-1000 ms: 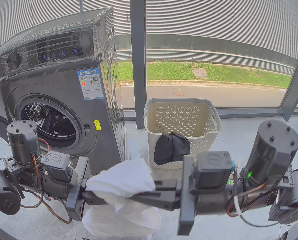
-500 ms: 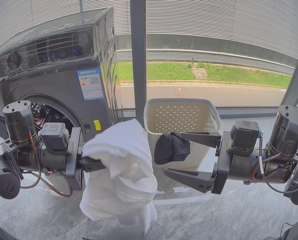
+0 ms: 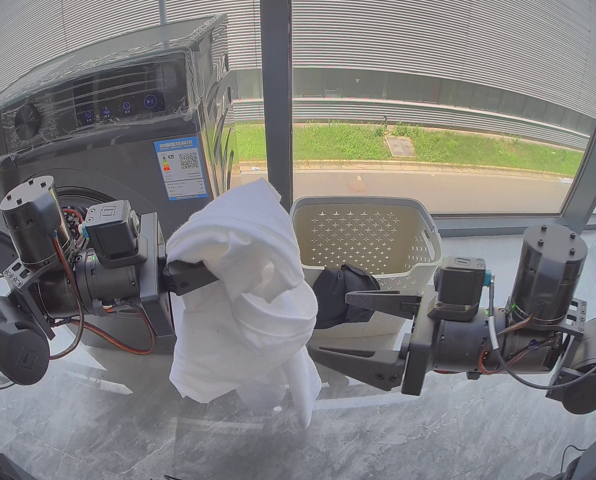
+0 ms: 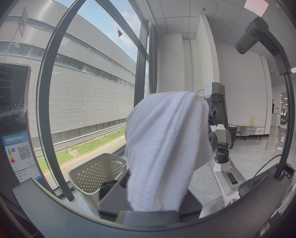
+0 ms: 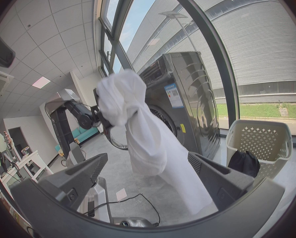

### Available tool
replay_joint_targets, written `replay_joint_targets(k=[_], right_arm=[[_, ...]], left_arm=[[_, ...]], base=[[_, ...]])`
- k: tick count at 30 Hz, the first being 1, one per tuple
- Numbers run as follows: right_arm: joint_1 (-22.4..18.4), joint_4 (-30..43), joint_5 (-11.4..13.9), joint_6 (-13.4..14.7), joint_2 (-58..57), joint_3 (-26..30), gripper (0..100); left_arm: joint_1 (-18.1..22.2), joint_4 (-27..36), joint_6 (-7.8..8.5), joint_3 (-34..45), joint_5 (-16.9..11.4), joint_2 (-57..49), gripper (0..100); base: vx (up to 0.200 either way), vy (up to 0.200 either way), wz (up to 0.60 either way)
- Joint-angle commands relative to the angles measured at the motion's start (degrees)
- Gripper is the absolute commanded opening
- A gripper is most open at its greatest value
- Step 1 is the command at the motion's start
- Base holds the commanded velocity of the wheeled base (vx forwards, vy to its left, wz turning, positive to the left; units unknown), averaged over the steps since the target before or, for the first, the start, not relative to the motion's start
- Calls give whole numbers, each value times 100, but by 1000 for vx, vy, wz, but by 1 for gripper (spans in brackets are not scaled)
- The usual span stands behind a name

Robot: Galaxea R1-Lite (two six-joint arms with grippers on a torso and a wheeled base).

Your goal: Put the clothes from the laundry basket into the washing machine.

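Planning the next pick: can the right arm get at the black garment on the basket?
Probably yes: the right end effector is open, empty and close to the black garment draped over the basket; the white cloth hangs off to its side.

The white knitted cloth garment (image 3: pixel 244 295) is soft and matt, with a fine ribbed weave (clearest in the left wrist view). The dark grey metal washing machine (image 3: pixel 111 168) has a smooth, glossy side panel that mirrors the window, and clear crinkled plastic film (image 3: pixel 131 48) wraps its top. The beige perforated plastic laundry basket (image 3: pixel 364 203) looks matt and smooth. Over its rim lies a black cloth garment (image 3: pixel 341 291), dull and creased. The grey marbled floor (image 3: pixel 411 435) is polished and reflective. The right gripper (image 3: pixel 330 325) looks like matt dark plastic, hard and smooth.
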Motion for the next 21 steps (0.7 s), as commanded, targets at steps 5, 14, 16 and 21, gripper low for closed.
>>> replay_joint_targets(k=[5,14,16,21], right_arm=[[-17,-39,54,-63,1018,-553,100],[-61,-285,212,-115,1299,-843,100],[-8,-294,221,-115,1299,-843,100],[467,-347,388,-124,1088,-861,100]], left_arm=[[-19,-301,-150,8,62,64,0],[-19,-310,-150,8,62,64,0],[-19,-310,-150,8,62,81,0],[-19,-327,-141,-1,70,152,0]], base=[[0,0,0],[0,0,0],[0,0,0],[0,0,0]])
